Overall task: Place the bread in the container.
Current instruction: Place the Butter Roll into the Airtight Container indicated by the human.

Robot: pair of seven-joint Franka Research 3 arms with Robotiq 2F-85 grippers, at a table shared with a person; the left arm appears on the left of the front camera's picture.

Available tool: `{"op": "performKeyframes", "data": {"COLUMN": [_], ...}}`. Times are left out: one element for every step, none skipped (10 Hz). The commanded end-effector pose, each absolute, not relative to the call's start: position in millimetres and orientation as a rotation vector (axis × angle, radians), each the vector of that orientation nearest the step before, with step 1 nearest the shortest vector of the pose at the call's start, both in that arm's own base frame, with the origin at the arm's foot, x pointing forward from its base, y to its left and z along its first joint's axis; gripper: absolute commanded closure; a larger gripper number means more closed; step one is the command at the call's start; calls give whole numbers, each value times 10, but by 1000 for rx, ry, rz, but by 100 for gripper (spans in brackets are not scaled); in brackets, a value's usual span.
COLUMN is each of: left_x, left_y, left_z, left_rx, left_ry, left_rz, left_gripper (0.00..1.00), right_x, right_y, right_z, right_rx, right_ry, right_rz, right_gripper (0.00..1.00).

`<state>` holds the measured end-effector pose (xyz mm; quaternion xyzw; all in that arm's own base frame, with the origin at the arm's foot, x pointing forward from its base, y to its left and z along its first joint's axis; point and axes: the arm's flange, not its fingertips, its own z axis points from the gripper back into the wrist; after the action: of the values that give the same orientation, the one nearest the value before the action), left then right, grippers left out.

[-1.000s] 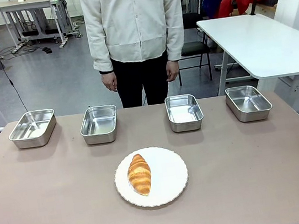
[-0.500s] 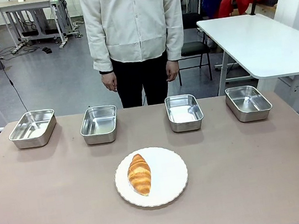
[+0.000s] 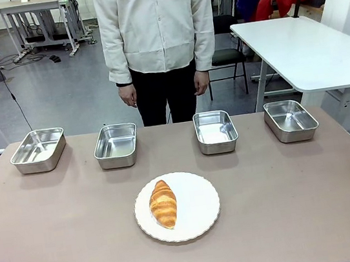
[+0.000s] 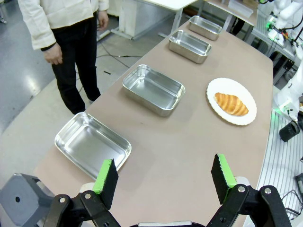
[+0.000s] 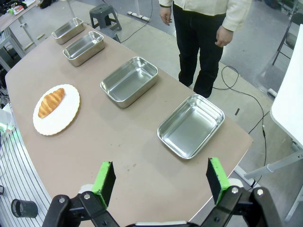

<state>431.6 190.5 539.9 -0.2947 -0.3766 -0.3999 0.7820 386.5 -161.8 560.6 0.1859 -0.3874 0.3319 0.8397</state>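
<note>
Two claws wait on the robot's side, the left gripper (image 4: 163,172) and the right gripper (image 5: 160,176). Each has its green pads spread wide with nothing between them, high over the table (image 3: 61,251) and well apart from the bread (image 3: 163,203). That croissant lies lengthwise on the left half of a round white plate (image 3: 201,202) near the table's front middle, so the first risk is in the pick. Jaws closing too hard across the ridged crust would likely crush or flake it, a pinch on one tapered dark end could let it swing and slip, and a descent too low might catch the plate's rim and drag the plate along. Farther back the danger is choosing the container, since the trays look alike and nothing in the scene marks one out. A release from too high, or off-centre over a rolled rim, could leave the croissant propped on an edge or lying on the table. Beyond the far edge a person (image 3: 159,35) stands with both hands hanging at the sides, close enough that a long reach over the row might come near them. Counted: two grippers, one croissant, one plate, four empty steel trays in a row, namely the far-left tray (image 3: 36,165), inner-left tray (image 3: 115,162), inner-right tray (image 3: 218,148) and far-right tray (image 3: 290,136), and one person.
</note>
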Motion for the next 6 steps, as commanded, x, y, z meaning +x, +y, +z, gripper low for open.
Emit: {"op": "performKeyframes", "data": {"left_x": [4300,4300,4300,4300,4300,4300], "left_y": [1904,1904,1904,1904,1904,1904], "left_z": [5416,5416,5416,5416,5416,5416], "left_rx": [-636,-636,-636,-636,-636,-636], "left_ry": [-825,-825,-825,-825,-825,-825], "left_rz": [-872,-872,-872,-872,-872,-872], "left_gripper": [0,0,0,0,0,0], "right_x": [3890,3890,3890,3890,3890,3890], "right_y": [-1621,-1621,-1621,-1621,-1621,-1621], "right_z": [5617,5617,5617,5617,5617,5617], "right_rx": [400,400,400,400,400,400], "right_ry": [-845,-845,-845,-845,-845,-845], "right_rz": [717,717,717,717,717,717], "right_gripper": [0,0,0,0,0,0]}}
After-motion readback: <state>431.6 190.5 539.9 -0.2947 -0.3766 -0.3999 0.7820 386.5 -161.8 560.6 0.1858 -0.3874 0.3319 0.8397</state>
